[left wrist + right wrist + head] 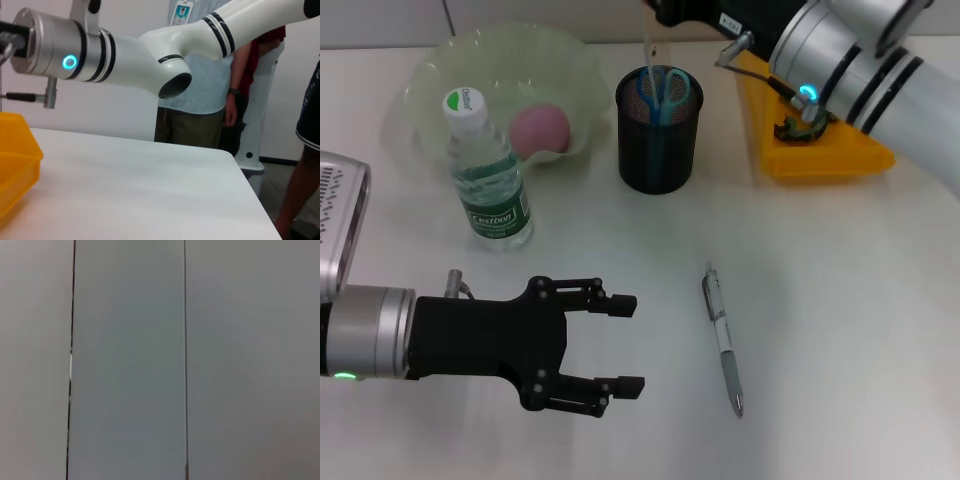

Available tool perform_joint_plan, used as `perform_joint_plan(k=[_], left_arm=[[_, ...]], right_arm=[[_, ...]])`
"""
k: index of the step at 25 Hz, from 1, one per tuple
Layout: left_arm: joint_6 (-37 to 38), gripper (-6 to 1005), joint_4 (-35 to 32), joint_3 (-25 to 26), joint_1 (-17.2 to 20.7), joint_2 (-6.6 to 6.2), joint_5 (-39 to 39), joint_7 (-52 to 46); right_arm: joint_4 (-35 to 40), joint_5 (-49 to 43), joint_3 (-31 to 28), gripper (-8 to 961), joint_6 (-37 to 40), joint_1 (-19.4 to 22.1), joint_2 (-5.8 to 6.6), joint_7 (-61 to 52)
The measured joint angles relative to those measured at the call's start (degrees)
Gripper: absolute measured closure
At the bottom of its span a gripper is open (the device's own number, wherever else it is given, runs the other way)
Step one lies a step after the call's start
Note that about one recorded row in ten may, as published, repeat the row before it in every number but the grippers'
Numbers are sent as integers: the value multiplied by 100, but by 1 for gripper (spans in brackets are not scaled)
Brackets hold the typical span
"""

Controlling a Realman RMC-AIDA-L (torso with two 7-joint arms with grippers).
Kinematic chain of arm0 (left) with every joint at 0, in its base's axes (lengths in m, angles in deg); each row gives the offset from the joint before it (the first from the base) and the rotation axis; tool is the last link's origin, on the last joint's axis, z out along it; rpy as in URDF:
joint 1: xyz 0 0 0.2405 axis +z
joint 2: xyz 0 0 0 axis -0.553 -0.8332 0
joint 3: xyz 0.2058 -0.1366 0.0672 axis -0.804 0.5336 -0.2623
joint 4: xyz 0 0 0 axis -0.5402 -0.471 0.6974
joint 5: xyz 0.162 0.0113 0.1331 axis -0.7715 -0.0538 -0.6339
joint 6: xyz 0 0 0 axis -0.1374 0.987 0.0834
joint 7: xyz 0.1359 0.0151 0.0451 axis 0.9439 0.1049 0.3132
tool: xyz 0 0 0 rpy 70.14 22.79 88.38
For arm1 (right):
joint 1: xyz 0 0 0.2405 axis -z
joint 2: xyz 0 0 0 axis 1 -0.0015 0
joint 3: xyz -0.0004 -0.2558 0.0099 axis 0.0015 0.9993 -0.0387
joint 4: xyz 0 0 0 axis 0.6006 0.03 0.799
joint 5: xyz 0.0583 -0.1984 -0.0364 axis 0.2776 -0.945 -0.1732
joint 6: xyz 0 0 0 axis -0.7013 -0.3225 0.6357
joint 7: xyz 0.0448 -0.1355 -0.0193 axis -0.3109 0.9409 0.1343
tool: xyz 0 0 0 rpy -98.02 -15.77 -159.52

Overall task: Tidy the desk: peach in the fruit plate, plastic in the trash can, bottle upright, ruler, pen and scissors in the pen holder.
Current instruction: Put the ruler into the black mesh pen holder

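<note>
The right claw (665, 12) grasps a clear plastic ruler (650, 50) over the black mesh pen holder (659, 130) containing blue-handled scissors (665, 92), while the released left claw (625, 345) hovers beside the silver pen (723, 338) lying on the white tabletop (840, 300).

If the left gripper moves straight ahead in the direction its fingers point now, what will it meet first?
Most likely the pen. The open left gripper points across the table toward it, with nothing between them. Its height above the table is unclear, so it might pass over the pen.
</note>
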Motion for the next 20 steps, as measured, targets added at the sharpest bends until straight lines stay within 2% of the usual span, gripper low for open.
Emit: perform_joint_plan(k=[7, 13, 18, 20], left_arm=[[-5, 197, 0, 0, 17, -1, -18, 43], [-8, 197, 0, 0, 26, -1, -13, 46], [4, 197, 0, 14, 25, -1, 0, 47], [15, 197, 0, 34, 36, -1, 2, 47]], right_arm=[[-10, 0, 195, 546, -71, 101, -14, -192], [358, -1, 374, 544, -10, 562, -14, -250], [457, 0, 395, 542, 3, 783, -4, -405], [581, -2, 399, 460, 5, 902, 10, -480]])
